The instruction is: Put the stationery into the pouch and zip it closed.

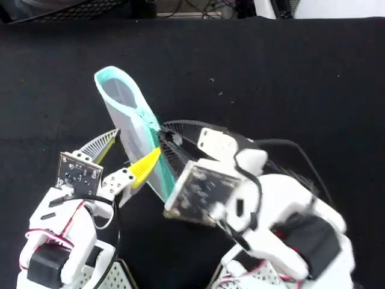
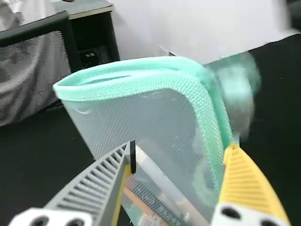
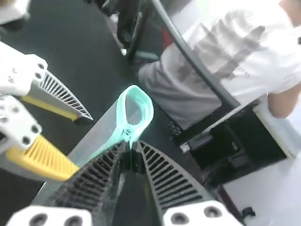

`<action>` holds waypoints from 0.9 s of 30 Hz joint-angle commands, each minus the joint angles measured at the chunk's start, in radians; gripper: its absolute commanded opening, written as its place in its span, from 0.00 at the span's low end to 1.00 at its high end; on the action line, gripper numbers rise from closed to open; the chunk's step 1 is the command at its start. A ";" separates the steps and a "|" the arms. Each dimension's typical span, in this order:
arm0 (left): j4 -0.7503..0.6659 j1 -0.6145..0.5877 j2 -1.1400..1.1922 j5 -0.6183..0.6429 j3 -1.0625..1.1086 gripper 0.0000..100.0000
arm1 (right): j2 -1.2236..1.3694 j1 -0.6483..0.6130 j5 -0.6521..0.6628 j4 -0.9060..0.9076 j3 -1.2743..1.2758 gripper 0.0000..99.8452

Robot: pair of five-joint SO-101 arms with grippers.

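A translucent pouch (image 1: 127,111) with mint-green zipper trim is held up off the table, its open mouth at the far end. My left gripper (image 1: 136,144) is shut on the pouch's lower body, with the grey finger (image 2: 101,176) on one side and the yellow finger (image 2: 244,181) on the other. Stationery (image 2: 143,200) shows through the pouch (image 2: 141,113) wall between them. My right gripper (image 3: 130,149), with black fingers, is shut on the mint zipper edge of the pouch (image 3: 135,109); from above, the right gripper (image 1: 161,131) meets the pouch's side.
The black table (image 1: 277,78) stretches open behind and to the right of the pouch. Both arm bases stand at the near edge. A mesh chair (image 2: 28,70) and a dark cabinet (image 2: 91,40) stand beyond the table.
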 commanded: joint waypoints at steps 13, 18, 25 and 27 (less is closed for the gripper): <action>0.083 0.021 0.005 -0.014 -0.085 0.31 | -0.002 0.112 -0.068 -0.101 0.203 0.17; 0.083 0.021 0.006 -0.014 -0.085 0.31 | -0.002 0.109 -0.196 -0.021 0.154 0.24; 0.081 0.021 0.005 -0.014 -0.085 0.31 | 0.004 -0.034 -0.206 0.063 0.077 0.16; 0.083 0.021 0.005 -0.014 -0.085 0.31 | 0.008 -0.040 -0.206 0.037 0.097 0.16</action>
